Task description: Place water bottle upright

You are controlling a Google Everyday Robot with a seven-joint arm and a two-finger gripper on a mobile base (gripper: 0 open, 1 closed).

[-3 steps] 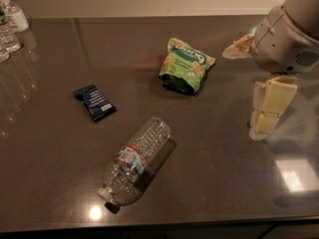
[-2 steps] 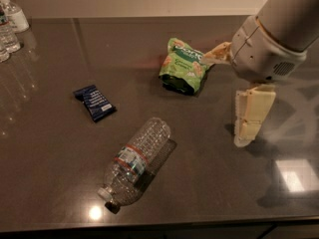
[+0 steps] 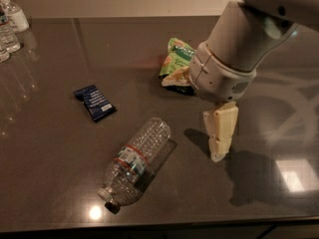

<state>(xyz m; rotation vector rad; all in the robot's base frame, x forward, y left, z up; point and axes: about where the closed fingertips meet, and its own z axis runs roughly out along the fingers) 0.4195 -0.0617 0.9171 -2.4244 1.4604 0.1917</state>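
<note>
The water bottle (image 3: 135, 162) is clear ribbed plastic with a white cap and a red-edged label band. It lies on its side on the dark table (image 3: 60, 148), cap toward the front left edge. My gripper (image 3: 220, 133) hangs from the arm to the right of the bottle, pointing down well above the table, about a hand's width from the bottle's base. It holds nothing that I can see.
A green snack bag (image 3: 175, 59) lies behind the gripper, partly hidden by the arm. A dark blue wrapped bar (image 3: 94, 102) lies to the left. A white pump-top bottle (image 3: 15, 14) and small clear bottles (image 3: 7, 36) stand at the far left corner.
The arm has moved left and toward the front, bringing the gripper from the right side of the table to just right of the lying bottle. The bottle has not moved.
</note>
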